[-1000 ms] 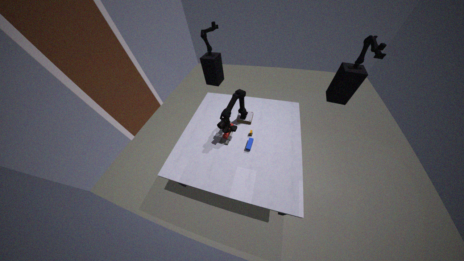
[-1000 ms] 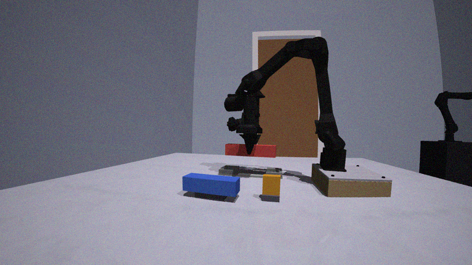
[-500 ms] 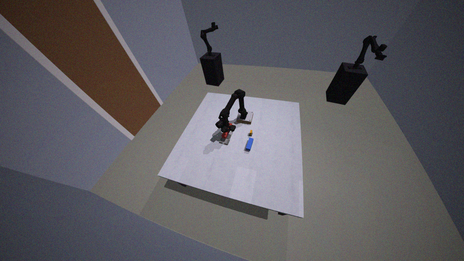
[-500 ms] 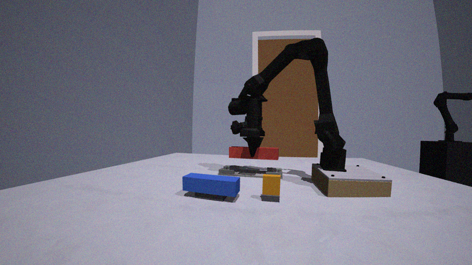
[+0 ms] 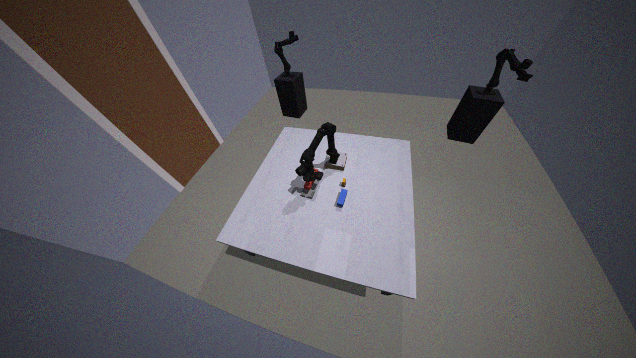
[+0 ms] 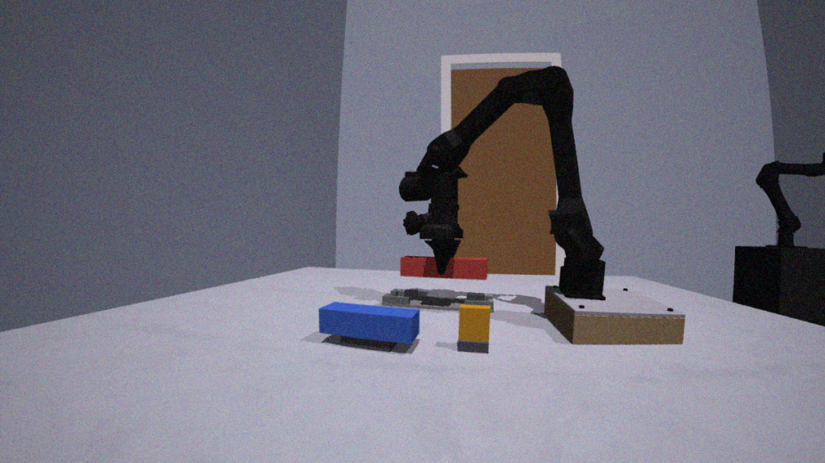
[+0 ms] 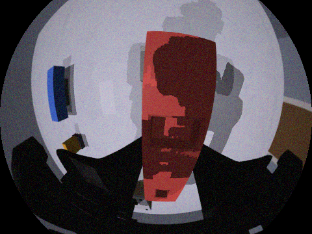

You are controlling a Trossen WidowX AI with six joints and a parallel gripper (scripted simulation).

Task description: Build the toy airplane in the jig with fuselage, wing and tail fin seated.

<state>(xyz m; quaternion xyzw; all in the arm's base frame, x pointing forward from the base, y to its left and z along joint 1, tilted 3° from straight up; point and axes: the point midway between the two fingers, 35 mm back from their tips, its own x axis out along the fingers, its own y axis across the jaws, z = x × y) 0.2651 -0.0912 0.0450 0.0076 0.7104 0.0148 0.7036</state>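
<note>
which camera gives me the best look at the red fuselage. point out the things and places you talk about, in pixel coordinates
Wrist: it shows the top of the red fuselage (image 5: 307,185) (image 6: 467,267) (image 7: 162,105) large, end socket included. Exterior shows its side, raised above the jig (image 5: 308,195) (image 6: 396,300); top shows it small, partly hidden.

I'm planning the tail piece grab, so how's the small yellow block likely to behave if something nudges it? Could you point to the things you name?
The yellow block (image 5: 343,181) (image 6: 474,322) (image 7: 71,143) would probably tip fairly easily, since it stands taller than it is wide. It seems unlikely to roll, given its flat faces and square edges. It looks rigid, so I'd expect little bending.
</note>
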